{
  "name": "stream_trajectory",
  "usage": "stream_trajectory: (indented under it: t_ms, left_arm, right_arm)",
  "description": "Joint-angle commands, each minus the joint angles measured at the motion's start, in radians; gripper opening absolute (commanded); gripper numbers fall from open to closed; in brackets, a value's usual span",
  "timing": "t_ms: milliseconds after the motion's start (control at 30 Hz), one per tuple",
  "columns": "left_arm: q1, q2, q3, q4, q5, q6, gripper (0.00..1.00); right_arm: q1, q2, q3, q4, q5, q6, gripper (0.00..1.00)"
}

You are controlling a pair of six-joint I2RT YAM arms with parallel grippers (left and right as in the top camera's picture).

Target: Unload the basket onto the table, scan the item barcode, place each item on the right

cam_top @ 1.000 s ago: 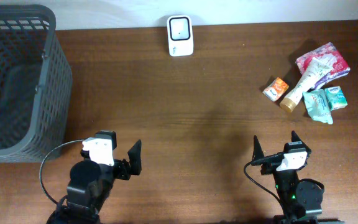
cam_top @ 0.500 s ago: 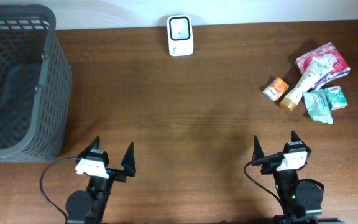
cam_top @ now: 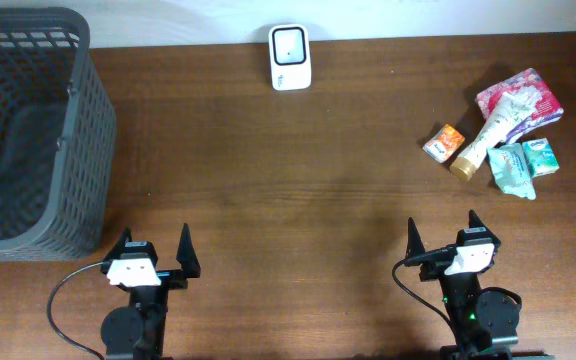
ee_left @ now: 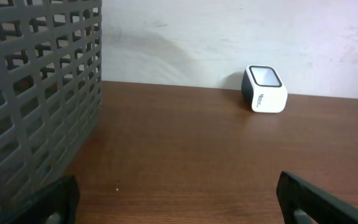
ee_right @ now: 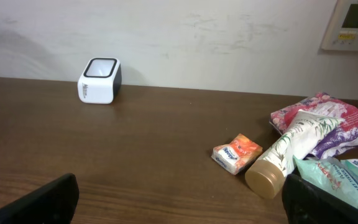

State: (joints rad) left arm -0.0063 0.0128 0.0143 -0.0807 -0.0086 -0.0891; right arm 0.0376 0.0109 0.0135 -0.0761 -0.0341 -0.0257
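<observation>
The white barcode scanner (cam_top: 290, 57) with a dark top window stands at the table's far edge; it also shows in the left wrist view (ee_left: 265, 89) and the right wrist view (ee_right: 99, 80). The items lie in a cluster at the far right: a small orange pack (cam_top: 444, 142) (ee_right: 237, 153), a white tube with a tan cap (cam_top: 488, 133) (ee_right: 284, 152), a pink floral pack (cam_top: 523, 95) and teal packs (cam_top: 516, 168). My left gripper (cam_top: 155, 240) (ee_left: 176, 199) is open and empty near the front left. My right gripper (cam_top: 442, 228) (ee_right: 179, 199) is open and empty, in front of the cluster.
A tall grey mesh basket (cam_top: 23, 130) (ee_left: 30, 93) fills the far left corner, just ahead and to the left of my left gripper. A white wall runs behind the table, with a wall panel (ee_right: 353, 22) at the right.
My left gripper has swung from pointing right to pointing straight ahead and shifted left. The right arm and the items have not moved.
</observation>
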Motion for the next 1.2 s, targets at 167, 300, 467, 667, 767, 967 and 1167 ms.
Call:
stream_trajectory:
  t_ms: [167,300,467,667,767,967,1167]
  left_arm:
    - [-0.005,-0.008,-0.006,-0.004,-0.002,0.038,0.99]
    - [-0.005,-0.008,-0.006,-0.004,-0.003,0.039,0.99]
    - [-0.005,-0.008,-0.006,-0.004,0.005,0.072,0.99]
    - [-0.007,-0.008,-0.006,-0.004,0.012,0.071,0.99]
    - [-0.007,-0.008,-0.006,-0.004,0.012,0.071,0.99]
    - [-0.006,-0.008,-0.006,-0.002,0.010,0.056,0.99]
    - [-0.006,-0.008,-0.006,-0.003,0.009,0.056,0.99]
  right_arm:
    - [-0.005,-0.007,-0.008,-0.003,-0.003,0.008,0.99]
    - [-0.005,-0.007,-0.008,-0.003,-0.003,0.008,0.99]
    - [-0.005,-0.007,-0.008,-0.003,-0.003,0.008,0.99]
    - [-0.005,-0.007,-0.008,-0.003,-0.002,0.008,0.99]
    - [-0.005,-0.007,-0.008,-0.003,-0.003,0.007,0.98]
    - [-0.005,-0.007,-0.008,-0.003,-0.003,0.007,0.99]
    - [-0.005,-0.007,-0.008,-0.003,-0.003,0.007,0.99]
